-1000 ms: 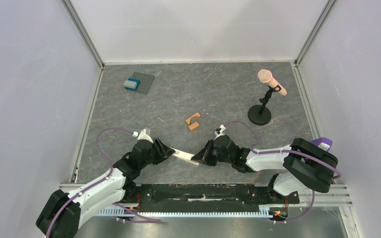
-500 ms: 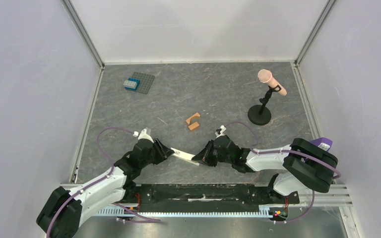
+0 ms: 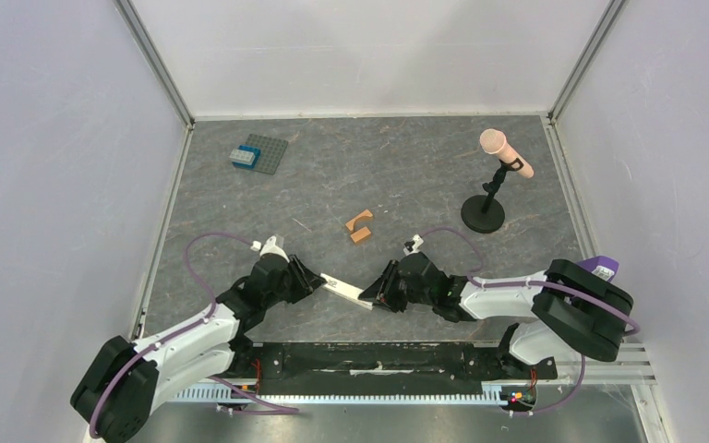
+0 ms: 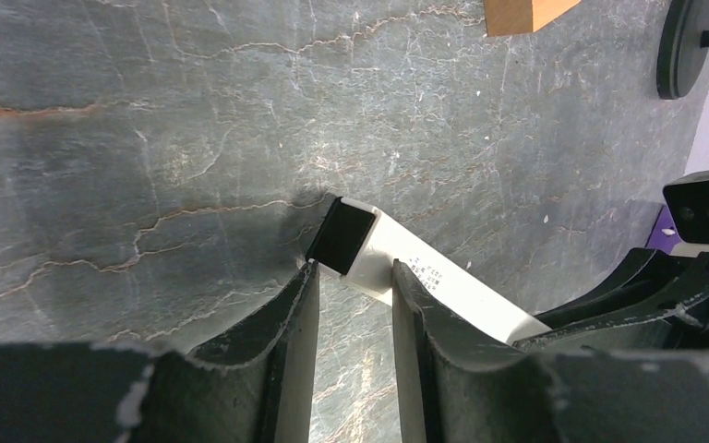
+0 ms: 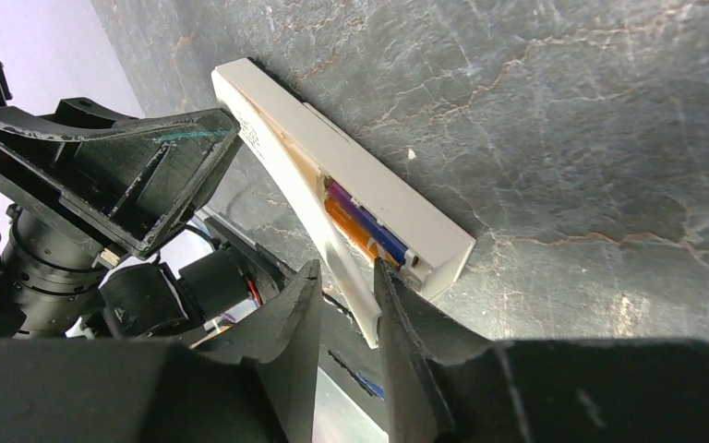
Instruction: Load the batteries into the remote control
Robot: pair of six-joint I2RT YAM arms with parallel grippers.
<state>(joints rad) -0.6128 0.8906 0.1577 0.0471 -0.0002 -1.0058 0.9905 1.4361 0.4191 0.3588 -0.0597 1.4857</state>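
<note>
The remote control is a cream-white bar lying slantwise on the table between my two grippers. Its recess faces my right wrist camera, with an orange battery and a blue battery side by side inside the remote control. A thin white cover strip leans off the recess between the jaws of my right gripper, which is open; the strip rests against one finger. My left gripper is closed on the remote, its tips either side of the remote's dark end.
Two orange-brown blocks lie just beyond the remote. A pink microphone stands on a black round base at the back right. A grey studded plate with a blue brick is at the back left. Walls enclose three sides.
My right gripper's jaws have parted from shut and let go of the cover strip. My left gripper's jaws have narrowed around the remote's end. Both arms have barely shifted.
</note>
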